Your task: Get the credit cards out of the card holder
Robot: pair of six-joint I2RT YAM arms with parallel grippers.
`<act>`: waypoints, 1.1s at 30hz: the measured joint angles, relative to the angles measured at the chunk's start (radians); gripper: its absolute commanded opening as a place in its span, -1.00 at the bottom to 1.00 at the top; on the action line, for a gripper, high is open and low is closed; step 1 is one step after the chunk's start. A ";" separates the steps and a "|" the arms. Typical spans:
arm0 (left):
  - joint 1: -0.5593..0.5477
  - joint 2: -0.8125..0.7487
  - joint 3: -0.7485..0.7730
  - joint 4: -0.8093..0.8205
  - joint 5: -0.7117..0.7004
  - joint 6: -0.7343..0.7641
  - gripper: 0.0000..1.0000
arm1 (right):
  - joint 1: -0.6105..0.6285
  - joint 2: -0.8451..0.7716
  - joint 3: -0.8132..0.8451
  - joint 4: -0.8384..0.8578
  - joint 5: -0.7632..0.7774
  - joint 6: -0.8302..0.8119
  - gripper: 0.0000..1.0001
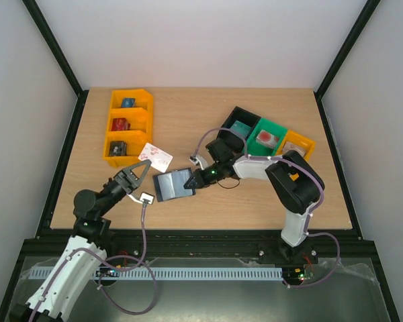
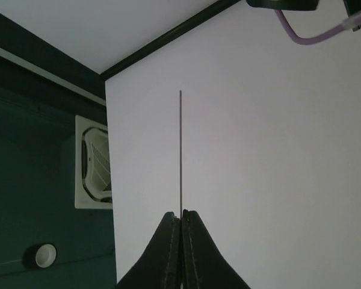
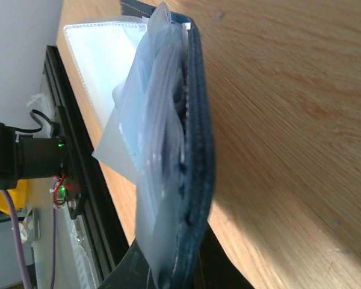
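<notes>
A white credit card (image 1: 158,156) with red marks is pinched at its near corner by my left gripper (image 1: 146,164), which is shut on it above the table. In the left wrist view that card (image 2: 180,150) shows edge-on as a thin line rising from my shut gripper (image 2: 181,215). The dark navy card holder (image 1: 172,184) is held open just above the wood, right of the left gripper. My right gripper (image 1: 193,178) is shut on its right edge. In the right wrist view the holder (image 3: 198,150) stands edge-on between the gripper (image 3: 179,268), with pale clear sleeves (image 3: 153,120) fanned to the left.
An orange bin (image 1: 111,127) with three compartments of small items stands at the back left, just behind the held card. A black bin (image 1: 229,119), a green bin (image 1: 277,126) and a yellow bin (image 1: 307,143) sit in a row at the back right.
</notes>
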 measured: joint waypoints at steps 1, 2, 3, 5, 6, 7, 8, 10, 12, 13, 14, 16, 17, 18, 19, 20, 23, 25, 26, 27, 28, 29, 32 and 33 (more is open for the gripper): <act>-0.005 -0.005 0.000 0.001 0.004 0.016 -0.95 | 0.000 0.016 0.009 -0.010 0.000 0.000 -0.97; -0.010 -0.012 0.000 -0.005 0.006 0.028 -0.95 | 0.002 0.030 0.015 -0.020 0.001 0.000 -0.97; -0.011 -0.020 0.001 -0.017 0.008 0.034 -0.95 | 0.002 0.040 0.020 -0.032 0.002 0.000 -0.97; -0.013 -0.039 0.002 -0.044 0.009 0.034 -0.95 | 0.002 0.047 0.024 -0.051 0.002 -0.002 -0.97; -0.016 -0.051 0.003 -0.064 0.007 0.027 -0.95 | 0.002 0.049 0.028 -0.065 0.003 -0.004 -0.97; -0.019 -0.062 0.004 -0.083 0.004 0.018 -0.95 | 0.001 0.050 0.032 -0.073 0.005 -0.006 -0.97; -0.022 -0.070 0.005 -0.097 0.000 0.008 -0.95 | 0.001 0.051 0.035 -0.080 0.005 -0.008 -0.96; -0.033 -0.083 0.010 -0.130 -0.012 -0.031 -0.95 | 0.001 0.054 0.043 -0.092 0.006 -0.010 -0.90; -0.047 -0.087 0.020 -0.158 -0.028 -0.094 -0.96 | 0.001 0.060 0.048 -0.099 0.006 -0.013 -0.53; -0.059 -0.087 0.031 -0.175 -0.042 -0.145 -0.95 | 0.001 0.063 0.052 -0.108 0.009 -0.015 -0.30; -0.067 -0.087 0.042 -0.190 -0.053 -0.186 -0.95 | 0.000 0.065 0.058 -0.124 0.017 -0.020 -0.15; -0.093 -0.084 0.093 -0.260 -0.082 -0.316 -0.95 | -0.005 0.064 0.069 -0.164 0.051 -0.035 0.13; -0.102 -0.079 0.123 -0.292 -0.091 -0.383 -0.95 | -0.007 0.061 0.075 -0.186 0.069 -0.043 0.36; -0.110 -0.068 0.169 -0.343 -0.097 -0.468 -0.95 | -0.014 0.048 0.077 -0.209 0.095 -0.063 0.50; -0.115 -0.045 0.233 -0.397 -0.096 -0.579 -0.95 | -0.023 0.030 0.077 -0.235 0.118 -0.065 0.55; -0.118 -0.024 0.279 -0.425 -0.096 -0.680 -0.95 | -0.036 -0.001 0.077 -0.265 0.147 -0.081 0.57; -0.119 0.024 0.396 -0.436 -0.076 -1.108 -0.95 | -0.068 -0.172 0.077 -0.318 0.241 -0.135 0.61; -0.119 0.031 0.404 -0.412 -0.047 -1.380 -0.95 | -0.080 -0.317 0.083 -0.318 0.282 -0.179 0.63; -0.119 0.042 0.400 -0.390 -0.022 -1.529 -0.95 | -0.079 -0.378 0.091 -0.316 0.287 -0.200 0.63; -0.119 0.055 0.396 -0.373 -0.005 -1.637 -0.96 | -0.078 -0.444 0.105 -0.306 0.282 -0.224 0.64; -0.119 0.073 0.385 -0.332 0.021 -1.773 -0.95 | -0.077 -0.491 0.116 -0.290 0.267 -0.241 0.64; -0.119 0.087 0.376 -0.299 0.036 -1.872 -0.95 | -0.074 -0.539 0.130 -0.261 0.244 -0.255 0.64; -0.118 0.128 0.338 -0.187 0.079 -2.125 -0.95 | -0.058 -0.624 0.137 -0.117 0.167 -0.241 0.58; -0.117 0.138 0.327 -0.154 0.091 -2.182 -0.95 | -0.048 -0.638 0.135 -0.060 0.145 -0.221 0.54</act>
